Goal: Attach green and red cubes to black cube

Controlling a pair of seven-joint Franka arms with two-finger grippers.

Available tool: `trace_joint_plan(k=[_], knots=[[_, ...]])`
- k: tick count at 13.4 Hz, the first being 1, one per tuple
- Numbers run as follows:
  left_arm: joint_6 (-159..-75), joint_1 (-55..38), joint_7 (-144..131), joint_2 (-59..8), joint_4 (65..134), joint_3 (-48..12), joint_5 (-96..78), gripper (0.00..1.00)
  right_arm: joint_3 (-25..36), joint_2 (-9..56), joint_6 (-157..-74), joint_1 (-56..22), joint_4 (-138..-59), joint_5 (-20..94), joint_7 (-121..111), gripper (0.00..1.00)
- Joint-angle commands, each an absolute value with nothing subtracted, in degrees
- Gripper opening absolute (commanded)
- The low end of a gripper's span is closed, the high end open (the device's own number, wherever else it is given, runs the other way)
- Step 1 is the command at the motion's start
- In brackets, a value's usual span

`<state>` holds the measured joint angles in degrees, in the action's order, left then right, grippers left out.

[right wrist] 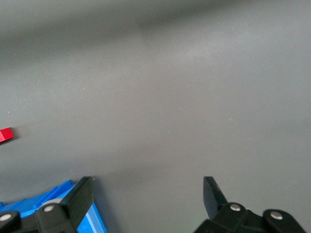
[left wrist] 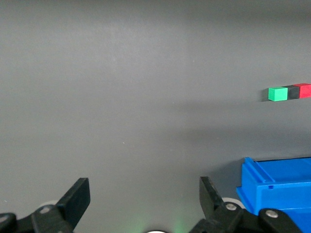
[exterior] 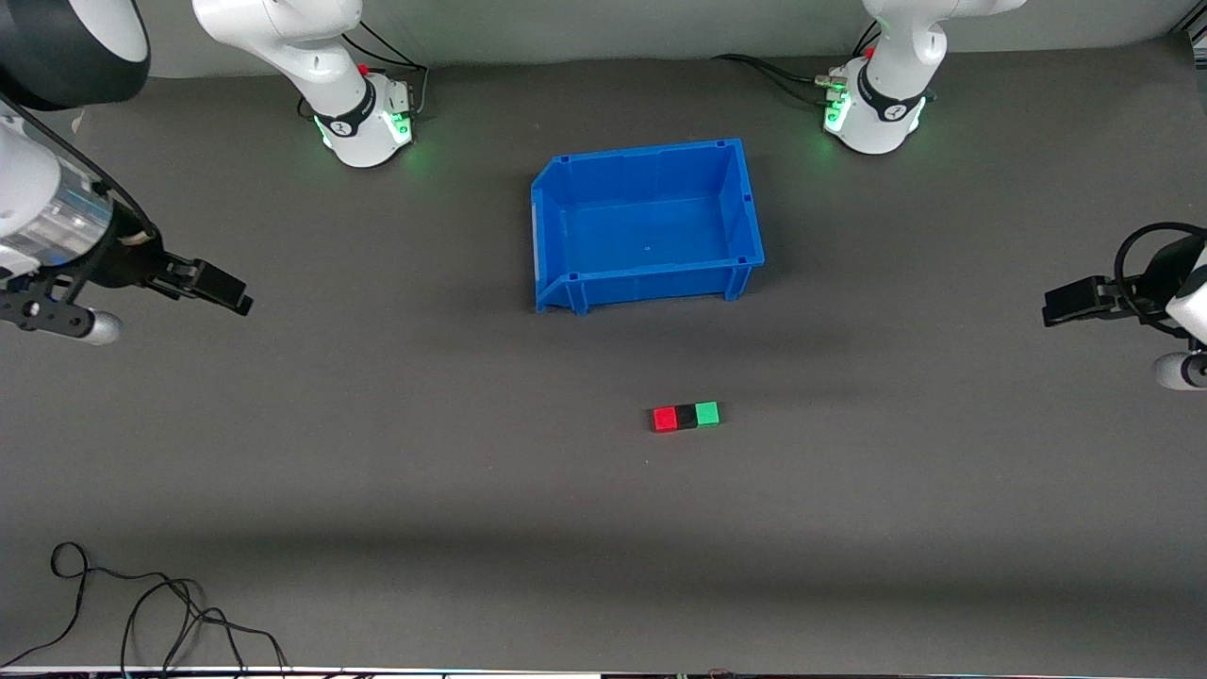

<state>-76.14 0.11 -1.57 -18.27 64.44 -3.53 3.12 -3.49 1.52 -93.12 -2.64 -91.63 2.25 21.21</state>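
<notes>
The red cube, black cube and green cube lie joined in one row on the grey mat, nearer the front camera than the blue bin. The row also shows in the left wrist view as green cube, black cube and red cube. Only a bit of the red cube shows in the right wrist view. My left gripper is open and empty at the left arm's end of the table. My right gripper is open and empty at the right arm's end.
The blue bin, empty, stands mid-table between the arm bases; its corner shows in the left wrist view and the right wrist view. A loose black cable lies at the near edge toward the right arm's end.
</notes>
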Motion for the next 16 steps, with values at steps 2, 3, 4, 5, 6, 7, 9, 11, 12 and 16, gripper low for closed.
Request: trace_joint_plan(k=[2, 3, 4, 5, 6, 7, 9, 11, 12, 16], knots=[[-85.8, -1.8, 0.9, -6.5, 80.8, -1.5, 2.7, 1.00, -4.7, -0.1, -92.0, -1.9, -92.3, 0.8, 20.1, 1.00], [-88.2, -2.1, 1.1, -4.2, 84.2, -1.5, 2.8, 1.00, -4.7, 0.0, -91.0, -1.8, -91.7, 0.8, 20.0, 1.00], [-88.7, -2.2, 1.4, -3.9, 85.0, -1.5, 2.8, 1.00, -4.7, 0.1, -90.8, -1.9, -91.2, 0.8, 20.1, 1.00], [-88.4, -2.1, 1.4, -4.4, 84.6, -2.0, 2.8, 1.00, -4.7, 0.1, -90.4, -2.1, -91.0, 0.8, 20.0, 1.00], [-88.3, -1.8, 1.4, -5.4, 84.1, -2.2, 2.8, 1.00, -4.7, 0.2, -89.7, -2.1, -90.3, 0.9, 19.5, 1.00], [-88.2, -1.8, 1.3, -5.4, 83.9, -2.2, 2.9, 1.00, -4.7, 0.2, -89.7, -2.2, -89.9, 0.9, 19.5, 1.00], [-88.1, -1.9, 1.3, -5.4, 83.9, -2.2, 2.9, 1.00, -5.0, 0.6, -89.7, -2.1, -88.1, 0.9, 19.1, 1.00], [-88.2, -1.9, 1.3, -5.4, 83.8, -2.3, 3.0, 1.00, -5.1, 1.3, -89.7, -2.3, -87.9, 0.9, 19.1, 1.00], [-88.2, -1.8, 1.4, -5.4, 83.8, -2.2, 3.0, 1.00, -5.1, 1.3, -89.7, -2.3, -87.9, 0.9, 18.9, 1.00], [-88.2, -1.7, 1.4, -5.5, 83.8, -2.2, 3.0, 1.00, -4.9, 1.6, -89.7, -1.8, -88.2, 0.8, 15.9, 1.00]])
